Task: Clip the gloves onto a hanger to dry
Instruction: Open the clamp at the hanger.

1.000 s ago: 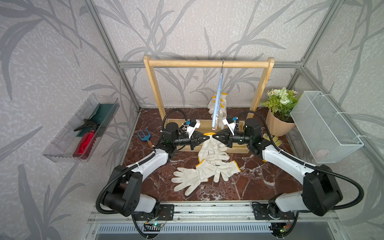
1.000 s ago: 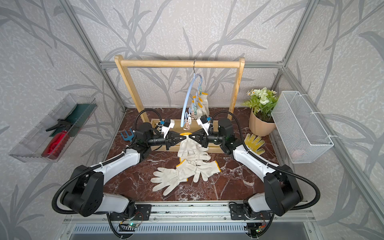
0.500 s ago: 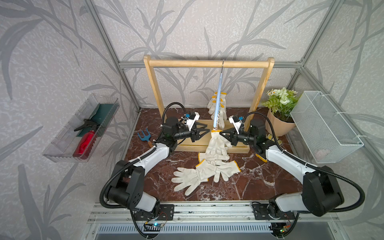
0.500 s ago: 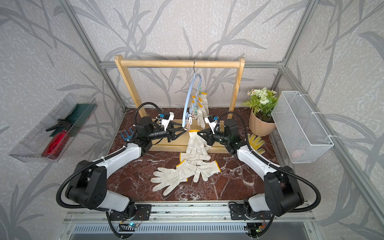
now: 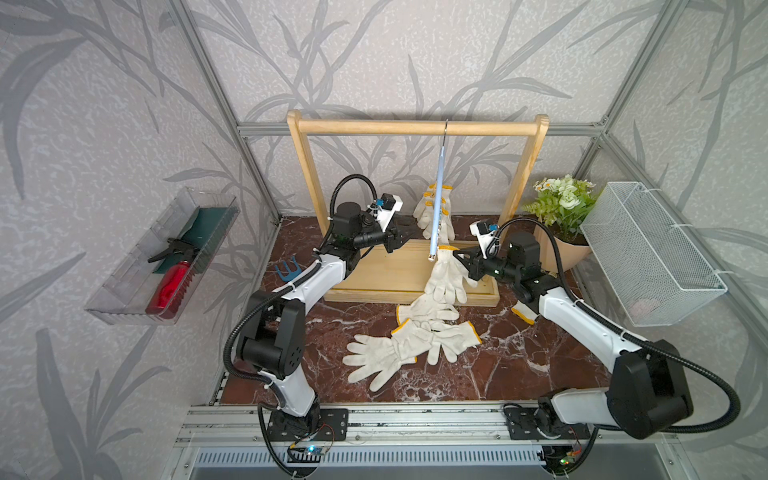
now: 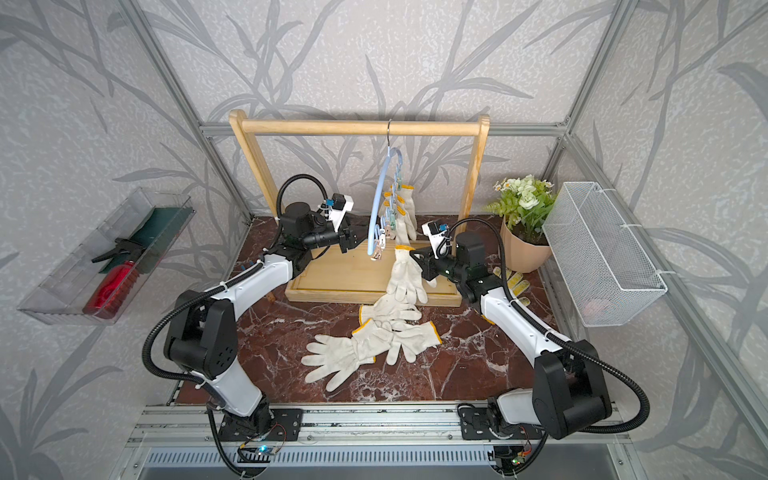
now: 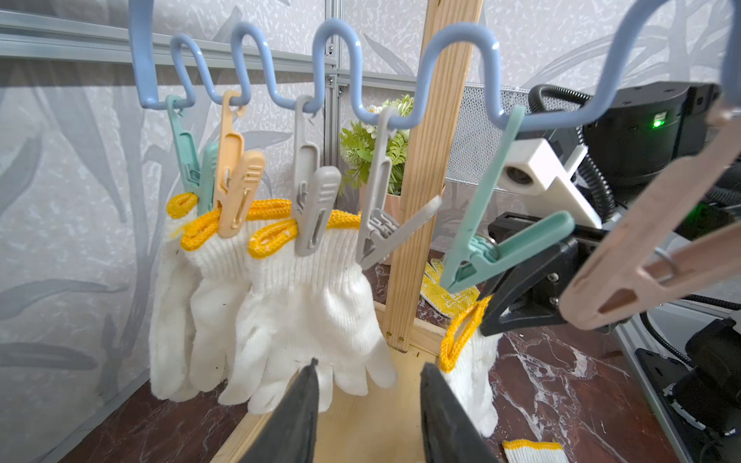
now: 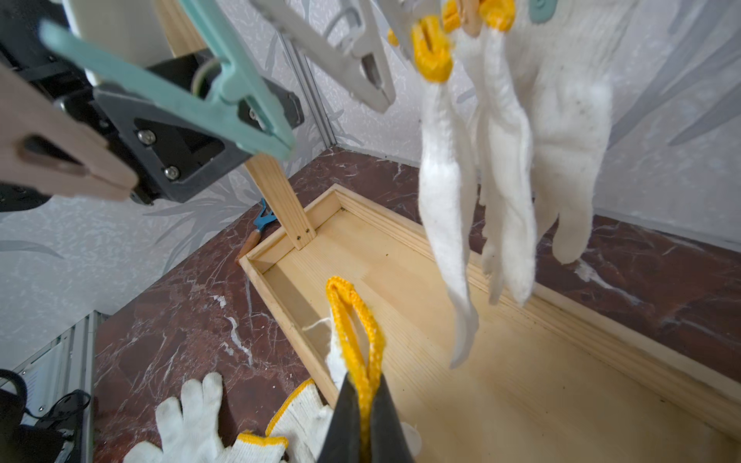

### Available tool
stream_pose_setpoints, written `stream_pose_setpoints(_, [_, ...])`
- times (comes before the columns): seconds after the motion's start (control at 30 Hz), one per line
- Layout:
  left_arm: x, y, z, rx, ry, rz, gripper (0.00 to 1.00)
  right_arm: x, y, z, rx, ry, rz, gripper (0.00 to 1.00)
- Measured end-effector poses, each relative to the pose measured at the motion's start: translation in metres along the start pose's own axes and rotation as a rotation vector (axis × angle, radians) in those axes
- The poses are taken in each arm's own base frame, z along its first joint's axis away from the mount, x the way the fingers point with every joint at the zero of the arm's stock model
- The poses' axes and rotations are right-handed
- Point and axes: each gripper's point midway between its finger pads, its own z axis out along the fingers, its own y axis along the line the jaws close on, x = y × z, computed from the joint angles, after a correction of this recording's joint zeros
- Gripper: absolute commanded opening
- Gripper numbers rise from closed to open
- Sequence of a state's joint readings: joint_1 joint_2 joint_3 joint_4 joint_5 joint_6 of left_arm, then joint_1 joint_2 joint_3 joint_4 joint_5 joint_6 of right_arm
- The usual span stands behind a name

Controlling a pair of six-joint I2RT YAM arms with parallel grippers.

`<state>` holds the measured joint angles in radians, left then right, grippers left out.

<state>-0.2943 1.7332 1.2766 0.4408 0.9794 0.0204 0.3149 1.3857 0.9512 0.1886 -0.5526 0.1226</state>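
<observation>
off-white knit glove (image 5: pixel 444 276), prob. cotton

Gloves (image 5: pixel 409 347) on table (image 5: pixel 523 374) before rack (image 5: pixel 374 128) with hanger (image 5: pixel 437 208)

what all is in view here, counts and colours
rack: one, wooden, rear
hanger: one, light blue, hooked on rack
clips: six seen, pastel, along hanger
clipped gloves: three, off-white, on hanger
held glove: one, off-white, hanging by its cuff
loose gloves: several, off-white, on table
plant: one, green, right rear
patterned glove: one, yellow, by plant
basket: one, white, right wall
tray: one, clear, left wall
rake: one, blue, left of rack
left arm: one, white, jaws open
right arm: one, white, jaws shut on held glove
</observation>
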Motion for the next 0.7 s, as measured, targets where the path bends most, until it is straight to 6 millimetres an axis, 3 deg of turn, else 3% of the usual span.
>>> stream_pose_setpoints(0.23, [0.0, 0.008, 0.007, 0.002, -0.002, 0.018, 0.4, -0.028, -0.015, 0.012, 0.055, -0.033, 0.012, 0.0])
stream_pose_setpoints(0.53, [-0.024, 0.012, 0.019, 0.022, -0.05, 0.083, 0.38, -0.047, -0.028, 0.023, 0.104, -0.054, 0.038, 0.0])
stream_pose_setpoints(0.7, [-0.015, 0.017, 0.028, 0.032, -0.046, 0.073, 0.37, -0.053, -0.031, 0.022, 0.127, -0.06, 0.049, 0.0])
